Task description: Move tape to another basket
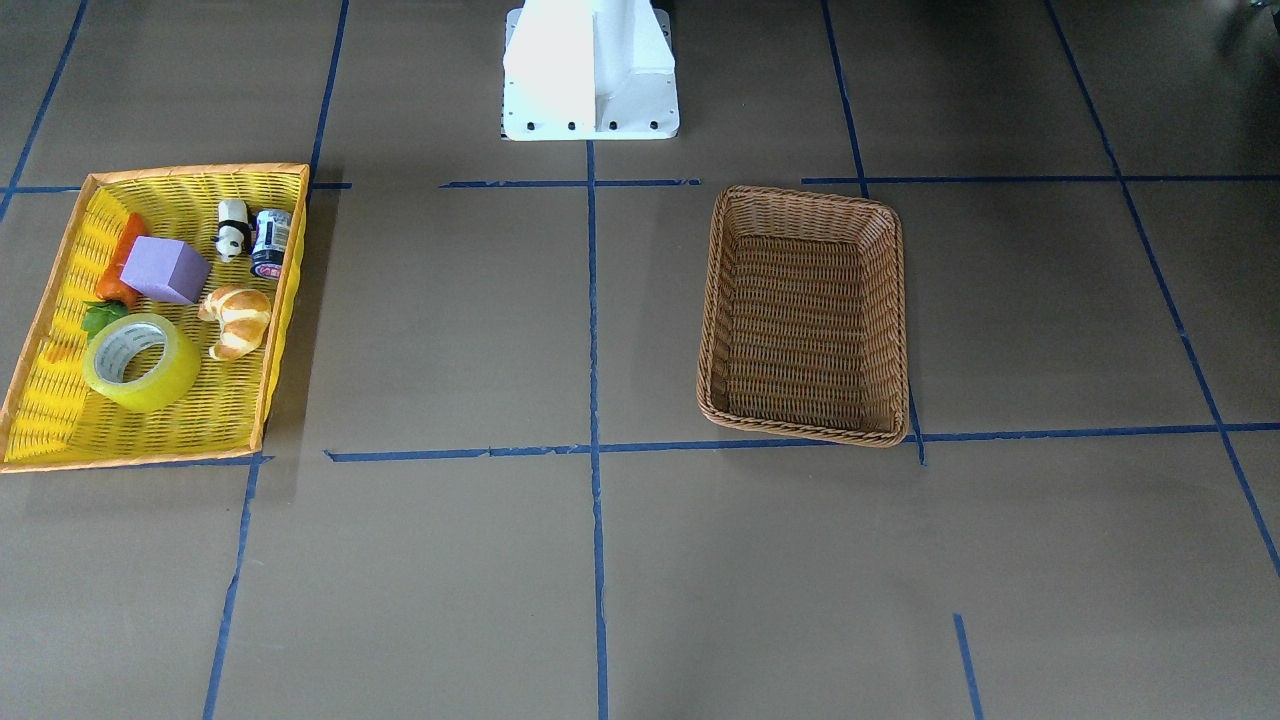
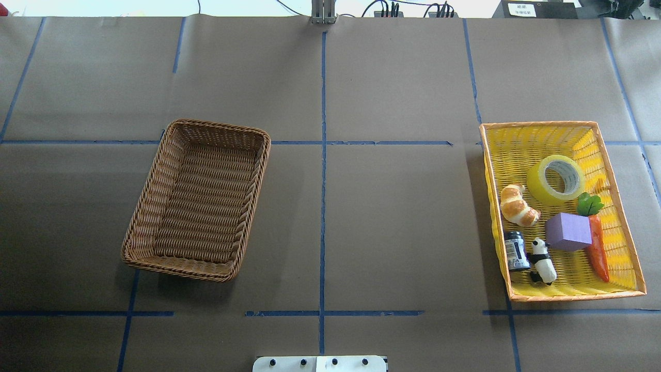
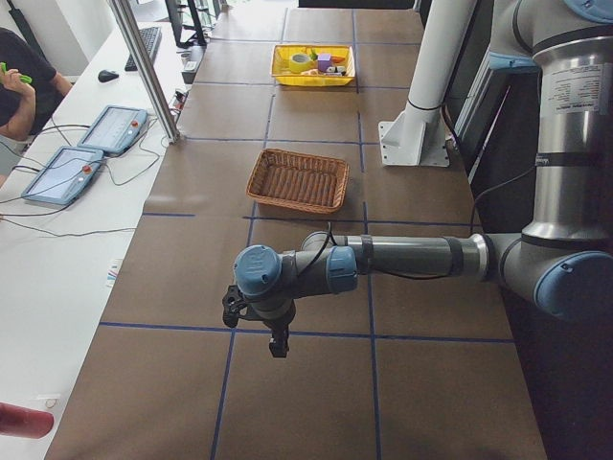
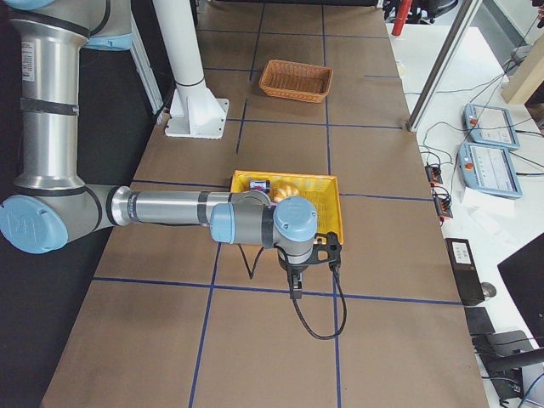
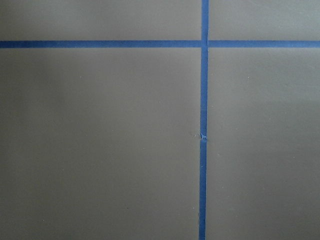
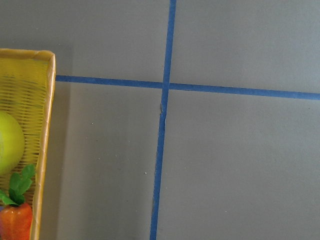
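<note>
Nothing picked yet. The tape (image 2: 556,179) sits in the yellow tray (image 2: 537,124), in the half of the tray farther from the robot's base, close to the tray's outer long rim. The carrot (image 2: 596,248) leaves are just beside it and the croissant (image 2: 517,206) is near it, toward the tray's inner rim. The roll looks tilted rather than flat — core opening up and partly sideways. So I judge a grip across one wall, one finger down the core, as the likely way in. The right gripper (image 4: 295,285) hangs just outside the tray's outer rim; its wrist view catches that rim and a sliver of the roll at its left edge, so the tape lies across the rim from the jaws. The left gripper (image 3: 278,340) is far from the tray, beyond the basket (image 2: 199,199) — right arm is clearly nearer. Both grippers show only in the side views, so I cannot tell whether either pair of jaws is apart or together. The basket stands well apart from the tray.
</note>
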`<state>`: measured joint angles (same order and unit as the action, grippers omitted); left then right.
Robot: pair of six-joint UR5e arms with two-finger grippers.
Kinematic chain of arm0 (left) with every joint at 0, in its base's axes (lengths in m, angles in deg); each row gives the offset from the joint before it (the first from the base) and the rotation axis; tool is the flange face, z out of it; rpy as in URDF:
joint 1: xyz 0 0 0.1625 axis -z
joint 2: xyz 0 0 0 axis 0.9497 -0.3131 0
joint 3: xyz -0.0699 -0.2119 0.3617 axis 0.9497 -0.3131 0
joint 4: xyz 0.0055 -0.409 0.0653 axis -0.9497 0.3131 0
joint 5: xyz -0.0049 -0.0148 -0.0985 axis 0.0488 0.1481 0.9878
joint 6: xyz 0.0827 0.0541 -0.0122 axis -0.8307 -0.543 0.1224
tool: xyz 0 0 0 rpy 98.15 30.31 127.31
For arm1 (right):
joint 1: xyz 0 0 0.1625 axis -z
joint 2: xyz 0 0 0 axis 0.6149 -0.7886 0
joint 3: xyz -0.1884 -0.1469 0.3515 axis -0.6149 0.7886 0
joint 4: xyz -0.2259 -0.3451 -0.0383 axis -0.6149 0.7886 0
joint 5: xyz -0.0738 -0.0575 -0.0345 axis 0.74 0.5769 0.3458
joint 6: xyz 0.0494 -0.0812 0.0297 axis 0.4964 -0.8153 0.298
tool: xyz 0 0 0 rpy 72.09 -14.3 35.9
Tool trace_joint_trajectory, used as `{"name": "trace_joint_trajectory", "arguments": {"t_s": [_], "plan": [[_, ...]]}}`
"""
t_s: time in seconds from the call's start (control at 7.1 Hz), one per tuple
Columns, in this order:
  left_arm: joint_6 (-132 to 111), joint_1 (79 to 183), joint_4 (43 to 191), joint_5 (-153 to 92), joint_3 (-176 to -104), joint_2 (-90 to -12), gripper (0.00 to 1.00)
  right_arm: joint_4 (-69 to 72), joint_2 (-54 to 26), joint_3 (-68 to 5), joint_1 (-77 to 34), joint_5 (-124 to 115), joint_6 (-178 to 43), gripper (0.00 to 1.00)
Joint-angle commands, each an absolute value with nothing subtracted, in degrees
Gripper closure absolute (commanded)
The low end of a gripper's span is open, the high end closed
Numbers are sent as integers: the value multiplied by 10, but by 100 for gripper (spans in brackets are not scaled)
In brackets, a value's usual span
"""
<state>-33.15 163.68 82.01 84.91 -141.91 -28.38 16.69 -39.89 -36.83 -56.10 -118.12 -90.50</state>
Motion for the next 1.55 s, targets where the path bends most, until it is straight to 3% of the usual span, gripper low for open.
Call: {"name": "trace_joint_trajectory", "arguments": {"t_s": [0.0,1.41], "plan": [[-332,1638,820,849,-1419,-283,0,167,-399,-371,-561,-1181,-900,0],[-332,1638,825,853,-1419,-282,0,167,-390,-373,-561,-1182,-898,0]]}}
